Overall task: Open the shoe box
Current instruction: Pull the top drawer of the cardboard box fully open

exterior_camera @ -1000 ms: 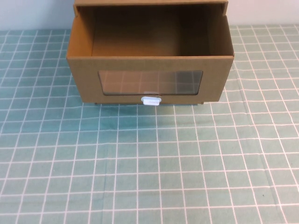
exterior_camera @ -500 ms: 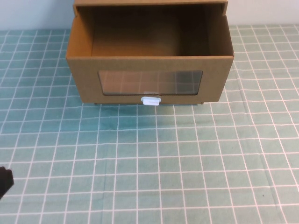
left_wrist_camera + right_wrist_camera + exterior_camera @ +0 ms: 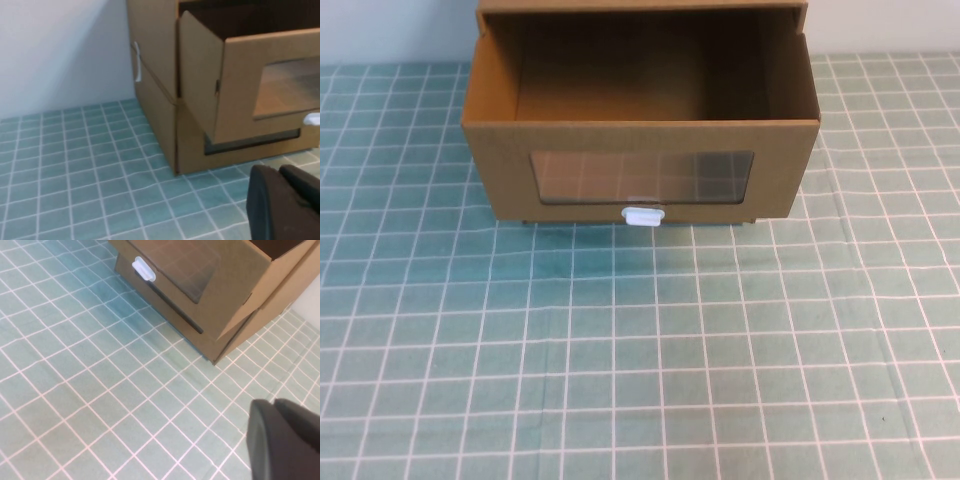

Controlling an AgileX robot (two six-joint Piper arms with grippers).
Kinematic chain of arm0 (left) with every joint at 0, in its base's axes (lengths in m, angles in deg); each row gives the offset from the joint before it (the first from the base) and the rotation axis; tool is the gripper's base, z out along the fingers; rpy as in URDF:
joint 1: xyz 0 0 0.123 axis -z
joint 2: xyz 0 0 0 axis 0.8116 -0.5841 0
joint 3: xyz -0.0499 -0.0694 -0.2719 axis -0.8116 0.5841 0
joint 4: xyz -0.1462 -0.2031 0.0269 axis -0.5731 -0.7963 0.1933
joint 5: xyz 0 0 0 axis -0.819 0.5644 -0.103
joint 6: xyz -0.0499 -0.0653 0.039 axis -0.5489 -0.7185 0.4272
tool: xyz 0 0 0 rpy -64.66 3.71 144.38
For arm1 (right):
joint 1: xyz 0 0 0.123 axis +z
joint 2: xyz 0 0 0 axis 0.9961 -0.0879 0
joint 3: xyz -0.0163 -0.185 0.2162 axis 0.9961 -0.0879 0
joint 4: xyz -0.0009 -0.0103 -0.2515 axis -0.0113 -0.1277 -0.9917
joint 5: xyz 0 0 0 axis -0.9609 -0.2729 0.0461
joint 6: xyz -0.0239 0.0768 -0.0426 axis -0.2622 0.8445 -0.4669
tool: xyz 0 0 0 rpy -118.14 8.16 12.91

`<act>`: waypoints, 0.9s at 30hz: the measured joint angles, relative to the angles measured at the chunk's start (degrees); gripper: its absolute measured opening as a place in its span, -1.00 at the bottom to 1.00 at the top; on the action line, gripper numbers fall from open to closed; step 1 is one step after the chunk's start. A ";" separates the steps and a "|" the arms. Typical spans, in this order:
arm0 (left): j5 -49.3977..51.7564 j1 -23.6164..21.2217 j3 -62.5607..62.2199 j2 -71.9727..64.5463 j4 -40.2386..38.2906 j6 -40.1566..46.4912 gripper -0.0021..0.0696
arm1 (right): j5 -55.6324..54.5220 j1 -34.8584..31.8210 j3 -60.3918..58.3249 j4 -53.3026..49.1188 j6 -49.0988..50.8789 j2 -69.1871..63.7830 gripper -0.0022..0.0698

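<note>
The brown cardboard shoe box (image 3: 640, 185) stands at the back middle of the table. Its drawer is slid out toward me, with the inside showing empty from above. The drawer front has a clear window (image 3: 642, 177) and a small white pull tab (image 3: 643, 216). Neither gripper shows in the high view. In the left wrist view my left gripper (image 3: 279, 172) is shut with nothing in it, low over the mat to the left of the box (image 3: 200, 100). My right gripper (image 3: 274, 404) is shut and empty too, off to the right of the box (image 3: 220, 295) and apart from the tab (image 3: 143, 268).
A teal mat with a white grid (image 3: 640, 360) covers the table. A pale wall (image 3: 60, 50) rises right behind the box. The outer shell carries a white strip (image 3: 136, 62) on its left side.
Half a second ago a dark gripper tip showed at the lower left edge of the high view; it has since dropped out of sight. The box has not moved.
</note>
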 joint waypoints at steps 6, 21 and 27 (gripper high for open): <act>-8.75 0.00 15.15 9.23 2.04 -0.45 -0.96 | 0.00 0.00 0.00 0.00 0.00 0.00 -0.98; -0.66 0.00 21.01 11.93 3.40 -5.54 -0.96 | 0.00 0.00 0.00 0.14 0.00 0.00 -0.98; 0.84 0.00 21.01 11.93 3.40 -5.61 -0.96 | 0.00 0.00 0.00 0.14 0.00 0.00 -0.98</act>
